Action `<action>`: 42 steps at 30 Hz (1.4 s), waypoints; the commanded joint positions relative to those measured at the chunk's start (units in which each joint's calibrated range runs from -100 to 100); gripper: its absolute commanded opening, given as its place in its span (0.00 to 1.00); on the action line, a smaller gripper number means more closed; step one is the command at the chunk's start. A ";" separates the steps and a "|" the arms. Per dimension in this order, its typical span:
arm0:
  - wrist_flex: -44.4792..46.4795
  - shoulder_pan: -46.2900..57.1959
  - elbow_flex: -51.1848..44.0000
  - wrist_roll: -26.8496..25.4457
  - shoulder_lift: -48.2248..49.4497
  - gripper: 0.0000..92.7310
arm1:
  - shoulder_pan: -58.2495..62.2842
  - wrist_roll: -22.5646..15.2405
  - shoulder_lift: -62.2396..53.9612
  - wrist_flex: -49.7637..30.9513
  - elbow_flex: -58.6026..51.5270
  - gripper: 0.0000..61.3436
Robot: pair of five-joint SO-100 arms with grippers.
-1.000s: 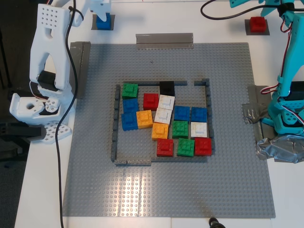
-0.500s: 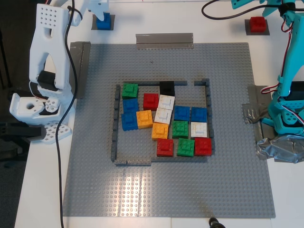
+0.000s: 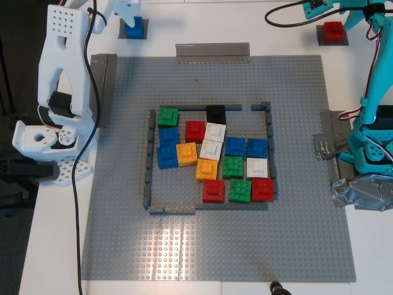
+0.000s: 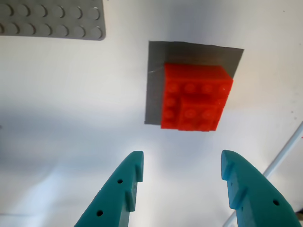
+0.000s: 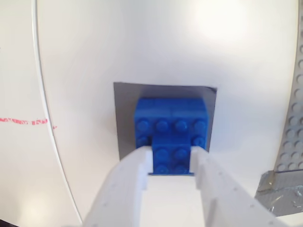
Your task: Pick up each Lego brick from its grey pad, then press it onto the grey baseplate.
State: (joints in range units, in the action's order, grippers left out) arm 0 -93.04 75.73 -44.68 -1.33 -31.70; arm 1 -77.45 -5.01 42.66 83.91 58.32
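Note:
The red Lego brick (image 3: 333, 31) sits on its grey pad (image 3: 320, 42) at the back of the exterior view's right. In the first wrist view my first gripper (image 4: 182, 158), teal, is open and empty, short of the red brick (image 4: 196, 97) on the pad (image 4: 154, 85). The blue Lego brick (image 3: 134, 27) sits on its pad (image 3: 123, 35) at the back left. My second gripper (image 5: 173, 151), white, is closed on the blue brick (image 5: 170, 118). Its fingertips (image 5: 142, 165) cover the brick's near corners with a narrow gap between them. The grey baseplate (image 3: 215, 246) fills the middle.
A thin dark grey frame (image 3: 148, 160) on the baseplate holds several coloured bricks (image 3: 212, 169). Grey tape strips (image 3: 212, 52) lie at the plate's back and left edges. The white arm's base (image 3: 55, 123) stands left, the teal arm's base (image 3: 374, 141) right on crumpled tape (image 3: 362, 190).
The teal arm's upper part and its cable have shifted slightly to the exterior view's right at the top edge. The white gripper has closed on the blue brick, but the bricks have not moved.

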 commanded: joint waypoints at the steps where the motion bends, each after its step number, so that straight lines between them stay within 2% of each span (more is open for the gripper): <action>1: 0.37 0.55 -0.24 -0.40 0.37 0.20 | 2.19 0.44 -8.84 -0.26 2.31 0.00; 7: 5.41 0.62 -0.06 -0.40 0.37 0.20 | 5.82 1.57 -15.28 -0.18 -0.85 0.00; 13: 5.09 0.62 0.21 -0.40 0.37 0.20 | 9.16 2.30 -20.86 -0.02 -3.37 0.00; 21: 5.33 0.26 3.55 -0.25 0.37 0.20 | 15.03 4.15 -34.08 -3.03 -21.16 0.00; 27: 5.41 0.19 3.83 -0.35 0.37 0.20 | 20.04 4.59 -40.17 -4.33 -27.57 0.00; 35: 5.98 0.19 3.01 -0.11 -2.03 0.20 | 28.67 7.18 -44.55 2.34 -31.18 0.00; 42: 7.61 0.19 3.01 -0.11 -2.03 0.20 | 35.78 9.48 -50.56 2.83 -41.03 0.00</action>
State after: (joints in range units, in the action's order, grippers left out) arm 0 -85.65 75.80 -40.49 -1.33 -34.23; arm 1 -46.09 3.05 0.78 86.40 20.12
